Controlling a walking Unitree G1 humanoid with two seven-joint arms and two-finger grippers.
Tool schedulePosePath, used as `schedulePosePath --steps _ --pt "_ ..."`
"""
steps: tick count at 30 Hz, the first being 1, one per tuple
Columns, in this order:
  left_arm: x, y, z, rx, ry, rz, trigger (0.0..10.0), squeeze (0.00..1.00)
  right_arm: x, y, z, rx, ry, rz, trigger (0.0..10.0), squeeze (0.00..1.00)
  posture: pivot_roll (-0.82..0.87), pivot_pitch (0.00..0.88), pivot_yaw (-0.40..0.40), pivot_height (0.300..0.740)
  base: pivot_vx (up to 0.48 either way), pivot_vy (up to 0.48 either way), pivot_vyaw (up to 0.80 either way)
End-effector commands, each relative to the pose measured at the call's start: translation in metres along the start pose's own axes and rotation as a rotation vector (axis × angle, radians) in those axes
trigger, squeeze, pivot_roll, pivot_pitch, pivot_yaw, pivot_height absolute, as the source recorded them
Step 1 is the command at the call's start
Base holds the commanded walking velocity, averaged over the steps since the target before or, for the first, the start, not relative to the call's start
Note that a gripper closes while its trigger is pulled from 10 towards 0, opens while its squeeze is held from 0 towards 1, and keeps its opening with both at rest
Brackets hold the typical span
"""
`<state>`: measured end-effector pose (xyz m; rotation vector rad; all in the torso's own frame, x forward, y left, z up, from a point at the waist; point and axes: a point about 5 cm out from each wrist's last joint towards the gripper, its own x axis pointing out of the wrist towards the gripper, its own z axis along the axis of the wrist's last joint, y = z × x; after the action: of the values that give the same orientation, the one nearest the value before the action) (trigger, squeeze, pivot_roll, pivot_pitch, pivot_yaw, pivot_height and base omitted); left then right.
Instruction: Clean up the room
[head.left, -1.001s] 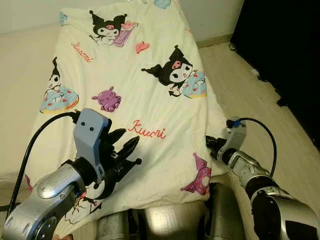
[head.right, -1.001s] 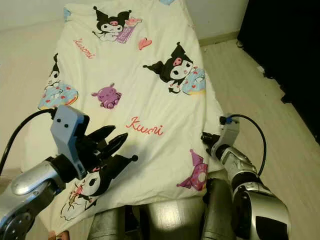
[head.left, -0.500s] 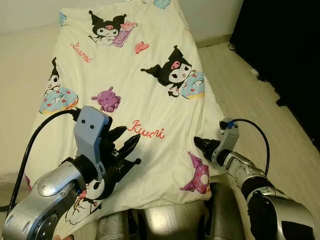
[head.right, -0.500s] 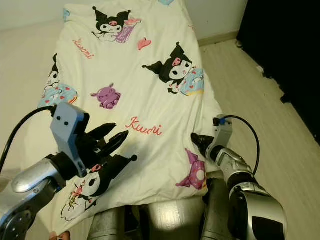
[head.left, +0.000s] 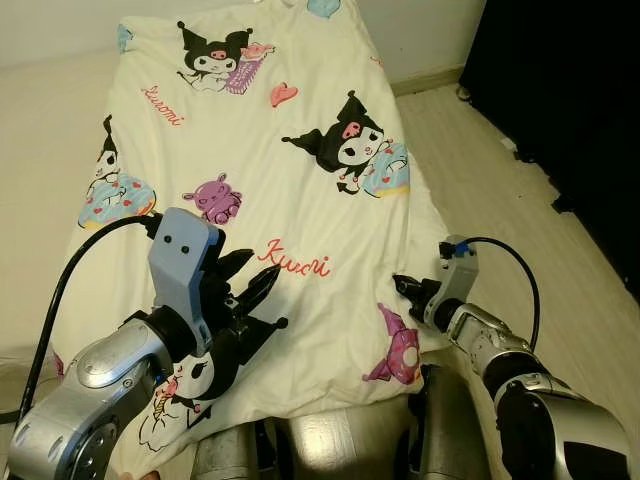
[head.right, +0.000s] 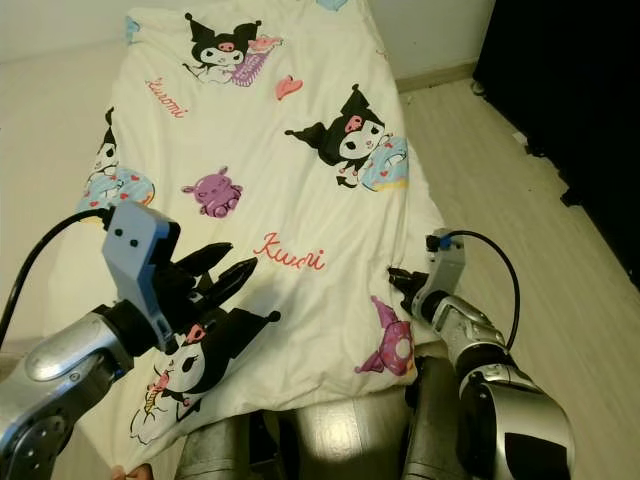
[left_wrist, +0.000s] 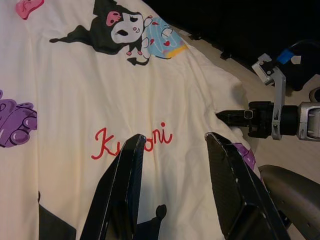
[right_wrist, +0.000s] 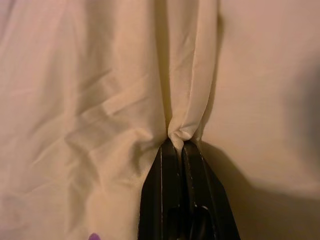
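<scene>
Clearly the soft, light blanket (head.left: 300, 170) bunches easily: right gripper (right_wrist: 177, 145) pinches its edge fold; left gripper (left_wrist: 175, 150) hovers spread above it.

The two head views are sharp, with soft, even and slightly warm indoor light. The cream blanket (head.left: 300, 190) is bright but has no glare. At the right edge a black area (head.left: 570, 90) keeps no detail. The silver left arm (head.left: 95, 400) shows small reflections and throws a soft shadow on the cloth below it. The left wrist view is clear and a little warm. The right wrist view is dim and orange-toned, soft in focus, with a dark shadow beside the black fingers (right_wrist: 172, 200).
</scene>
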<state>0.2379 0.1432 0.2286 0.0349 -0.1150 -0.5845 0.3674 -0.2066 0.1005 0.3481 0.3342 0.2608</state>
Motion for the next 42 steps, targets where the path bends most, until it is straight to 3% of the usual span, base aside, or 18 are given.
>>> schedulePosePath --steps 1,6,10,12,17,19,23,28,30,34,42 --pt "-0.002 -0.003 -0.004 -0.026 0.008 -0.017 10.0 0.0 -0.003 -0.006 -0.011 0.011 0.029 -0.041 0.0 0.0 0.19 0.368 0.117 0.57 0.0 0.0 0.0" --pt "-0.004 -0.006 -0.005 -0.048 0.007 -0.064 10.0 0.0 -0.005 -0.009 -0.007 -0.013 0.033 -0.056 0.0 0.0 0.19 0.368 0.117 0.57 0.0 0.0 0.0" --pt "-0.008 -0.023 -0.013 -0.092 0.059 -0.222 10.0 0.0 -0.013 -0.026 0.011 -0.105 0.041 -0.133 0.0 0.0 0.14 0.357 0.096 0.57 0.0 0.0 0.0" --pt "-0.008 -0.023 -0.013 -0.092 0.059 -0.222 10.0 0.0 -0.013 -0.026 0.011 -0.105 0.041 -0.133 0.0 0.0 0.14 0.357 0.096 0.57 0.0 0.0 0.0" --pt "-0.006 -0.023 -0.014 -0.098 0.047 -0.214 10.0 0.0 -0.031 -0.053 0.04 -0.173 -0.013 -0.288 0.0 0.0 0.11 0.348 0.091 0.57 0.0 0.0 0.0" --pt "-0.006 -0.023 -0.014 -0.098 0.047 -0.214 10.0 0.0 -0.031 -0.053 0.04 -0.173 -0.013 -0.288 0.0 0.0 0.11 0.348 0.091 0.57 0.0 0.0 0.0" --pt "-0.004 -0.022 -0.012 -0.099 0.032 -0.212 10.0 0.0 -0.054 -0.079 0.063 -0.213 -0.064 -0.445 0.0 0.0 0.1 0.339 0.091 0.57 0.0 0.0 0.0" --pt "-0.004 -0.022 -0.012 -0.099 0.029 -0.215 10.0 0.0 -0.061 -0.086 0.069 -0.22 -0.08 -0.48 0.0 0.0 0.09 0.338 0.093 0.57 0.0 0.0 0.0" --pt "-0.004 -0.022 -0.012 -0.101 0.026 -0.219 10.0 0.0 -0.073 -0.096 0.081 -0.231 -0.125 -0.544 0.0 0.0 0.09 0.336 0.093 0.57 0.0 0.0 0.0" --pt "-0.004 -0.021 -0.011 -0.103 0.023 -0.226 10.0 0.0 -0.081 -0.103 0.089 -0.234 -0.156 -0.602 0.0 0.0 0.1 0.334 0.095 0.57 0.0 0.0 0.0" --pt "-0.007 -0.024 -0.01 -0.106 0.036 -0.266 10.0 0.0 -0.097 -0.116 0.096 -0.269 -0.165 -0.722 0.0 0.0 0.11 0.335 0.098 0.57 0.0 0.0 0.0"
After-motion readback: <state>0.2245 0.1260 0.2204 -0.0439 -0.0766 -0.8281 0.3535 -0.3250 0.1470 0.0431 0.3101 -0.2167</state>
